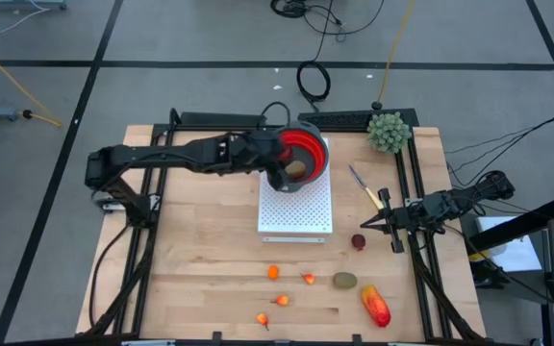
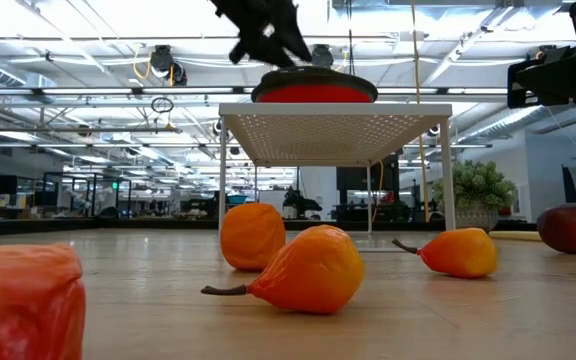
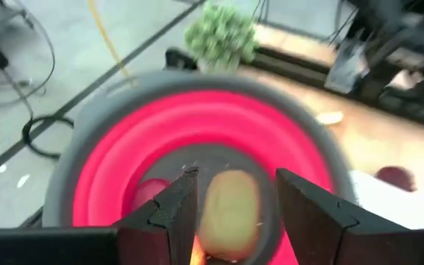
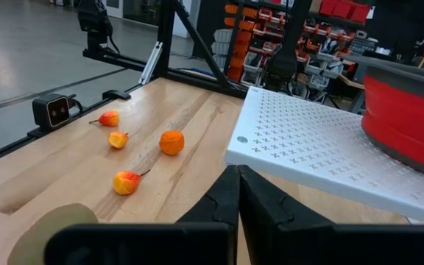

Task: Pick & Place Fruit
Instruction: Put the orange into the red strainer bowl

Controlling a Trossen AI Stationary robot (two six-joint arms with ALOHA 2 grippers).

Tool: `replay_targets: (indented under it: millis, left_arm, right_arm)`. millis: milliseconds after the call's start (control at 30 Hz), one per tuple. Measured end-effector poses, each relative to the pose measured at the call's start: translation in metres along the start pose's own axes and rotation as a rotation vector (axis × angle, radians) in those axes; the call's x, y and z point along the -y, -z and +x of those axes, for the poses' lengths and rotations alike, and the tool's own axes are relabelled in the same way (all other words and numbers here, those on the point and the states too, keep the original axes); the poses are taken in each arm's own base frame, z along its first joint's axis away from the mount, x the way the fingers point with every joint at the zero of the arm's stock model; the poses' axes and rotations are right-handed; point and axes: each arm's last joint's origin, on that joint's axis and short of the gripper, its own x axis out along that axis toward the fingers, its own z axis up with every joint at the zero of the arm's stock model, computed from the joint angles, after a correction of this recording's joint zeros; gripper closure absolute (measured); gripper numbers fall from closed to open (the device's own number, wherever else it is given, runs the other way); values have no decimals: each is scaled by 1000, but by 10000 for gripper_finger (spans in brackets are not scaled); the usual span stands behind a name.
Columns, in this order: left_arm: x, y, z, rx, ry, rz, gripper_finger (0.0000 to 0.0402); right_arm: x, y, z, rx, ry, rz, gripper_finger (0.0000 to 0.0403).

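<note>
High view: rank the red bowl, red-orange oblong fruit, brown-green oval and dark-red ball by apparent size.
1. red bowl
2. red-orange oblong fruit
3. brown-green oval
4. dark-red ball, clearly smaller than the oval

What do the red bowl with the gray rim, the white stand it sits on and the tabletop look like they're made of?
The red bowl with gray rim: probably soft silicone or plastic, matte, with stepped rings like a collapsible bowl. The white perforated stand: likely painted sheet metal or plastic, evenly punched with small holes, on thin legs. The wooden tabletop: light wood planks with visible grain and seams, smooth satin finish.
</note>
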Motion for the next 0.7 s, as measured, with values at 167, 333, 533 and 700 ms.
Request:
replay_targets:
  millis: [167, 333, 533, 700]
  left_arm:
    - [13, -8, -25, 65, 55, -4, 222]
    - [35, -5, -44, 73, 128, 35, 222]
    - [58, 2, -55, 67, 196, 94, 234]
    - [63, 5, -57, 60, 211, 105, 293]
  right_arm:
    - [0, 0, 0, 1, -1, 4, 403]
    - [0, 0, 0, 0, -2, 60, 403]
    - [0, 0, 0, 1, -1, 104, 403]
    - [0, 0, 0, 2, -1, 104, 403]
